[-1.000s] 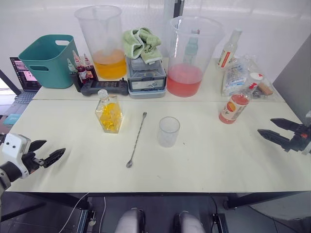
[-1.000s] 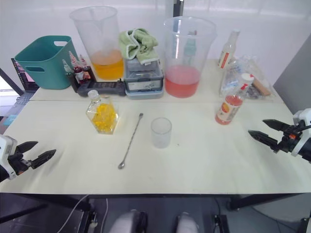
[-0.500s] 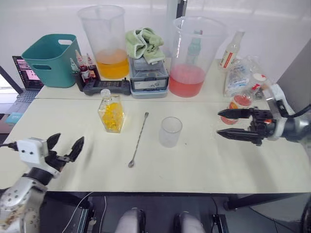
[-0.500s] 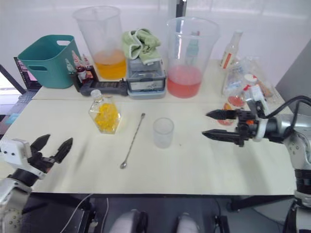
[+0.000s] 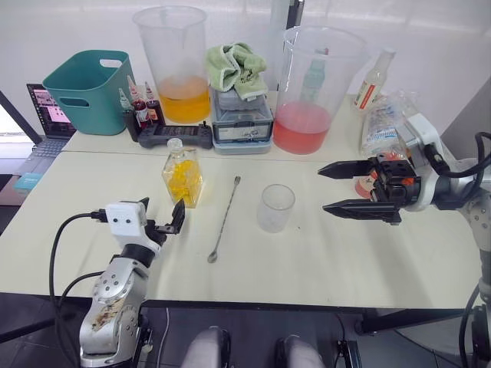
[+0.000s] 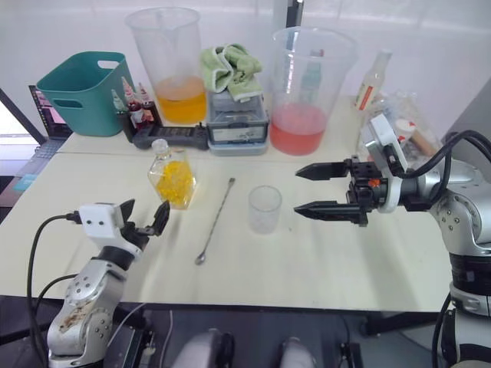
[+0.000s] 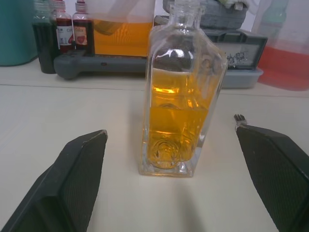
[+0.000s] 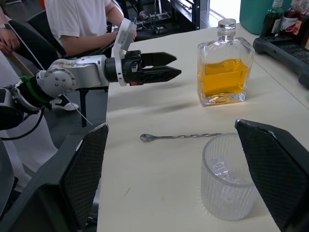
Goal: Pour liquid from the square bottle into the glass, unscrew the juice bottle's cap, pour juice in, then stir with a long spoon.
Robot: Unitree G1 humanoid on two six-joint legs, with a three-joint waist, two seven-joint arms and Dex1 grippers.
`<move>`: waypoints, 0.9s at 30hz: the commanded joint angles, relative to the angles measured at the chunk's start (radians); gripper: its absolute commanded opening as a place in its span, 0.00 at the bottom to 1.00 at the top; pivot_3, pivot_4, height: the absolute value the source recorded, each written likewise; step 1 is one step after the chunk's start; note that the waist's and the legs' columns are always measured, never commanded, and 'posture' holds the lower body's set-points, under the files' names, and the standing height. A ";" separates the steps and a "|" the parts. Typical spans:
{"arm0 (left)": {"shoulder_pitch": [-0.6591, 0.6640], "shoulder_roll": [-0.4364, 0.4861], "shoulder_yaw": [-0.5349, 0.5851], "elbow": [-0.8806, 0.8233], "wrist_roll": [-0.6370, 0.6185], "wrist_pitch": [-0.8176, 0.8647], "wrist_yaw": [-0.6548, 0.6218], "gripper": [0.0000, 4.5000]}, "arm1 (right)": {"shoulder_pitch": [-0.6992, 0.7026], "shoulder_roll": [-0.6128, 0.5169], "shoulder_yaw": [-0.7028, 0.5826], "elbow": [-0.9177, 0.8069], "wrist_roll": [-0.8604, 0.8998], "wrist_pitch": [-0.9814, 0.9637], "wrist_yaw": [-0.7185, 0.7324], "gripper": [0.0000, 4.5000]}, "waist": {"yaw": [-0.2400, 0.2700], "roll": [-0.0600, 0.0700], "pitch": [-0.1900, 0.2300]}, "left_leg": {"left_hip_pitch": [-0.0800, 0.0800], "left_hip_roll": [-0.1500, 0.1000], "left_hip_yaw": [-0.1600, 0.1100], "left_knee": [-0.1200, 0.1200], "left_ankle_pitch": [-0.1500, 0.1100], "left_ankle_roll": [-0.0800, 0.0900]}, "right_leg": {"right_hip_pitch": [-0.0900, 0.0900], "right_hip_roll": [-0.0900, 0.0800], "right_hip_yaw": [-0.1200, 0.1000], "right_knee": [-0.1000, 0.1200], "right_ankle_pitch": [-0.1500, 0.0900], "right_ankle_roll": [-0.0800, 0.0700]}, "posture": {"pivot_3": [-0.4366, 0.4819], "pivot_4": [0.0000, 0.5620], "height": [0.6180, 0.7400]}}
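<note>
You've got a pale table (image 5: pixel 322 261), clutter along its upper edge, bare lower centre. Square bottle (image 5: pixel 182 172) left of centre, glass (image 5: pixel 275 208) mid-frame. Left gripper (image 6: pixel 143 223) wide, empty; right gripper (image 5: pixel 334 188) wide beside glass.

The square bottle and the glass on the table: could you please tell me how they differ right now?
The square bottle has flat sides, a narrow neck and yellow liquid inside; the glass is round, open-topped, shorter and holds no such liquid. The bottle stands on the robot's left of the long spoon, the glass on its right. Both are clear and upright.
</note>
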 commanded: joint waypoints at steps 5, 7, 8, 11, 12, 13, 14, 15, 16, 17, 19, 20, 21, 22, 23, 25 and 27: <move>-0.121 -0.023 -0.037 0.128 0.064 -0.086 0.022 1.00 | 0.051 -0.043 -0.072 -0.082 0.037 0.002 -0.034 0.99 | 0.000 0.000 0.000 | 0.000 0.000 0.001 0.000 -0.001 0.001 | 0.000 -0.001 0.000 -0.001 0.001 0.001 | 0.48 0.27 0.99; -0.149 -0.019 -0.041 0.162 0.066 -0.092 0.013 1.00 | 0.065 -0.051 -0.086 -0.091 0.040 0.003 -0.044 0.99 | 0.000 0.000 0.000 | 0.000 0.000 0.001 0.000 -0.001 0.001 | 0.000 -0.001 0.000 -0.001 0.001 0.001 | 0.48 0.27 0.99; -0.164 -0.018 -0.043 0.180 0.069 -0.097 0.008 1.00 | 0.075 -0.058 -0.094 -0.097 0.041 0.005 -0.047 0.99 | -0.001 0.000 0.000 | 0.000 0.000 0.001 0.000 -0.001 0.001 | 0.000 -0.001 0.000 -0.001 0.001 0.001 | 0.48 0.27 0.99; -0.210 -0.016 -0.049 0.231 0.080 -0.111 0.001 1.00 | 0.105 -0.073 -0.115 -0.108 0.037 -0.005 -0.057 0.99 | -0.001 0.000 0.000 | 0.000 0.000 0.001 0.000 -0.001 0.001 | 0.000 -0.001 0.000 -0.001 0.001 0.002 | 0.48 0.27 0.99; -0.227 -0.016 -0.052 0.250 0.085 -0.120 -0.002 1.00 | 0.113 -0.075 -0.121 -0.112 0.039 -0.005 -0.061 0.99 | 0.000 0.000 0.000 | 0.000 0.000 0.001 0.000 -0.001 0.001 | 0.000 -0.001 0.000 -0.001 0.001 0.002 | 0.48 0.27 0.99; -0.237 -0.016 -0.054 0.263 0.088 -0.127 -0.005 1.00 | 0.118 -0.076 -0.126 -0.115 0.042 -0.004 -0.065 0.99 | 0.000 0.000 0.000 | 0.000 0.000 0.001 0.000 -0.001 0.001 | 0.000 -0.001 0.000 -0.001 0.001 0.002 | 0.48 0.27 0.99; -0.253 -0.016 -0.054 0.281 0.091 -0.134 -0.006 1.00 | 0.124 -0.078 -0.130 -0.119 0.042 -0.005 -0.069 0.99 | 0.000 -0.001 0.000 | 0.000 0.000 0.001 0.000 -0.001 0.001 | 0.000 -0.001 0.000 -0.001 0.001 0.002 | 0.48 0.27 0.99; -0.262 -0.016 -0.053 0.293 0.092 -0.138 -0.007 1.00 | 0.128 -0.079 -0.133 -0.122 0.042 -0.005 -0.072 0.99 | 0.000 0.000 0.000 | 0.000 0.000 0.002 0.000 -0.001 0.001 | 0.000 -0.001 0.000 -0.001 0.001 0.002 | 0.48 0.27 0.99; -0.284 -0.015 -0.054 0.315 0.095 -0.145 -0.008 1.00 | 0.134 -0.081 -0.138 -0.125 0.042 -0.006 -0.076 0.99 | -0.001 -0.001 0.000 | 0.000 0.000 0.002 0.000 -0.001 0.001 | 0.000 -0.001 0.000 -0.001 0.001 0.002 | 0.48 0.27 0.99; -0.306 -0.014 -0.056 0.337 0.099 -0.151 -0.011 1.00 | 0.138 -0.083 -0.142 -0.128 0.043 -0.005 -0.081 0.99 | 0.000 -0.001 0.000 | 0.000 0.000 0.002 0.000 -0.001 0.001 | 0.000 -0.001 0.000 -0.001 0.001 0.002 | 0.48 0.27 0.99; -0.328 -0.012 -0.058 0.362 0.105 -0.160 -0.016 1.00 | 0.143 -0.085 -0.147 -0.132 0.045 -0.005 -0.087 0.99 | 0.000 -0.001 0.000 | 0.000 0.000 0.002 0.000 -0.001 0.001 | 0.000 -0.001 0.000 -0.001 0.001 0.002 | 0.48 0.27 0.99; -0.349 -0.009 -0.060 0.385 0.113 -0.166 -0.015 1.00 | 0.146 -0.086 -0.148 -0.136 0.044 -0.006 -0.090 0.99 | 0.000 -0.001 0.000 | 0.000 0.000 0.002 0.000 -0.001 0.001 | 0.000 -0.001 0.000 -0.001 0.001 0.002 | 0.48 0.27 0.99; -0.365 -0.007 -0.061 0.402 0.119 -0.170 -0.015 1.00 | 0.149 -0.087 -0.149 -0.140 0.044 -0.007 -0.093 0.99 | 0.000 -0.001 0.000 | 0.000 0.000 0.002 0.001 -0.001 0.002 | 0.000 -0.001 0.000 -0.001 0.001 0.002 | 0.48 0.27 0.99; -0.385 -0.006 -0.061 0.421 0.126 -0.179 -0.013 1.00 | 0.152 -0.088 -0.150 -0.143 0.044 -0.008 -0.096 0.99 | 0.000 -0.001 0.000 | 0.000 0.000 0.002 0.001 -0.001 0.002 | 0.000 -0.001 0.000 -0.001 0.002 0.002 | 0.48 0.27 0.99; -0.404 -0.004 -0.061 0.442 0.133 -0.187 -0.010 1.00 | 0.154 -0.087 -0.151 -0.145 0.043 -0.008 -0.101 0.99 | 0.000 -0.001 0.000 | 0.000 0.000 0.002 0.001 -0.001 0.002 | 0.000 -0.001 0.000 -0.001 0.002 0.002 | 0.48 0.27 0.99; -0.428 -0.004 -0.059 0.469 0.141 -0.198 -0.004 0.91 | 0.157 -0.088 -0.153 -0.151 0.046 -0.007 -0.109 1.00 | 0.000 -0.001 0.000 | 0.000 0.000 0.002 0.001 -0.001 0.002 | 0.000 -0.001 0.000 -0.001 0.002 0.003 | 0.48 0.27 0.99; -0.443 -0.005 -0.058 0.489 0.149 -0.207 0.000 0.82 | 0.162 -0.087 -0.156 -0.157 0.050 -0.005 -0.114 1.00 | 0.000 -0.001 0.000 | 0.000 0.000 0.002 0.001 -0.001 0.002 | 0.000 -0.001 0.000 -0.001 0.002 0.003 | 0.48 0.27 0.99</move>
